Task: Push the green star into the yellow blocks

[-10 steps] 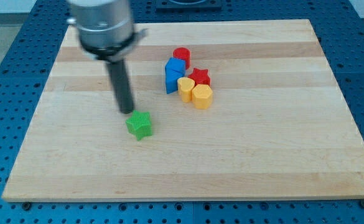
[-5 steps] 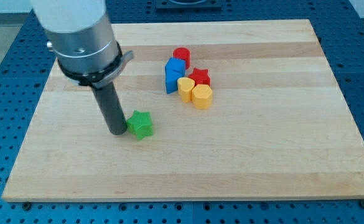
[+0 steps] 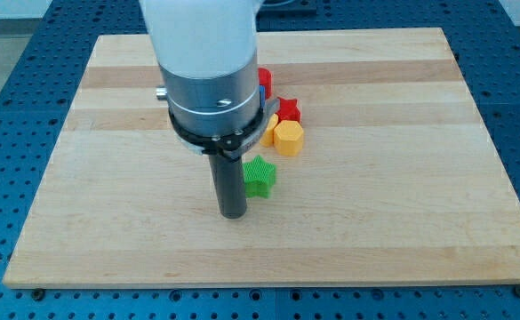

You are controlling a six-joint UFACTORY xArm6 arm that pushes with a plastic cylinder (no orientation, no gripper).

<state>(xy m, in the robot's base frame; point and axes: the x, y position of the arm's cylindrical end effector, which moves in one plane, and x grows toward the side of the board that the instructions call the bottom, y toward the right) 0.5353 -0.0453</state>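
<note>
Board: one pale wooden table top, made of glued strips with visible grain, lying on a blue perforated base that frames it on all sides.
Arm: we have one arm, a white cylinder above a grey metal collar with a black ring; it covers the far-left part of the block cluster.
Rod: one straight dark rod with a matte surface hangs from the collar; our tip rests on the wood towards the near side, left of centre.
Pincer: we carry none, only the rod, so nothing opens and nothing is held.
Green star: one, ridged plastic with star points; it sits just right of the rod and slightly farther than our tip, touching the rod or nearly so.
Yellow blocks: two. The yellow hexagonal block shows fully, smooth and glossy; the second yellow block peeks out at its left, shape unclear. Both lie just beyond the green star, to its right, a narrow gap apart.
Red blocks: two, a red star behind the yellows and a red block farther back, mostly hidden by the arm.
</note>
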